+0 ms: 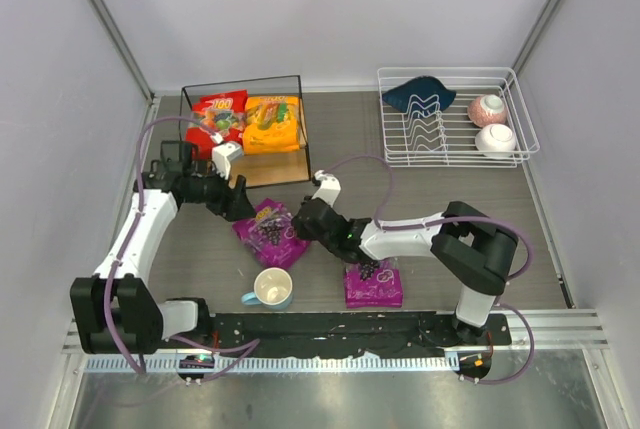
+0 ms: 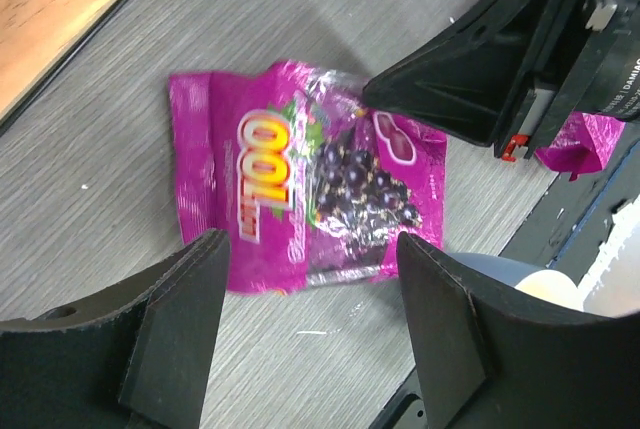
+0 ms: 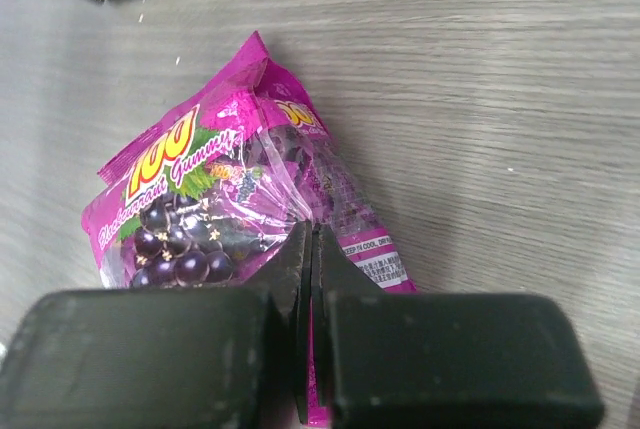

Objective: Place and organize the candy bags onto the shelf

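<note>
Logging purple candy bag [image 1: 270,232] lying flat on surface [image 3: 500,99], just in front of shelf [image 1: 275,167]. Noting left gripper [image 2: 312,249] hanging open, empty, directly above it, bag's long axis spanning the gap. Noting right gripper [image 3: 312,234] pinching shut on bag's edge. Judging left arm nearer shelf.

- I see the small two-board shelf of light wood in a thin black wire frame [image 1: 278,170] in the upper left of the overhead view.
- A glossy red plastic candy packet [image 1: 218,112] lies on its board at the left, touching a glossy orange-yellow plastic candy packet [image 1: 272,124] on its right. I cannot tell which tier holds them.
- A glossy purple plastic packet with grapes and "100" lettering [image 2: 300,189] lies on the table just below the shelf, centre-left. Its film is bunched up where the right gripper [image 3: 310,249] pinches one edge.
- A second purple packet [image 1: 373,285] lies flat at lower centre, well apart from the shelf.
</note>
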`<action>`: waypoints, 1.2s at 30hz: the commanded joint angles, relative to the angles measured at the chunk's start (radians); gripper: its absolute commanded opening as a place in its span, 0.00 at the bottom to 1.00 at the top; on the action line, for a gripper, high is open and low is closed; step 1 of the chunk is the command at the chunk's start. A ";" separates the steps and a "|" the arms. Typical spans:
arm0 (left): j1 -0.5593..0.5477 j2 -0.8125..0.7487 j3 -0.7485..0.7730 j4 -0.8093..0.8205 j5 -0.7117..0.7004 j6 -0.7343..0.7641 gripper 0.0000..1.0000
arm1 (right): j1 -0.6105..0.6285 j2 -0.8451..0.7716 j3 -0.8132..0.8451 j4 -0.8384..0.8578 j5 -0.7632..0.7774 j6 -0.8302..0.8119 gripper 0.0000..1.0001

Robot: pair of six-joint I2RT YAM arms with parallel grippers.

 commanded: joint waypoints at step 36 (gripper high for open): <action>0.102 0.163 -0.107 0.092 -0.098 -0.001 0.73 | 0.094 0.085 0.048 0.256 0.241 0.372 0.01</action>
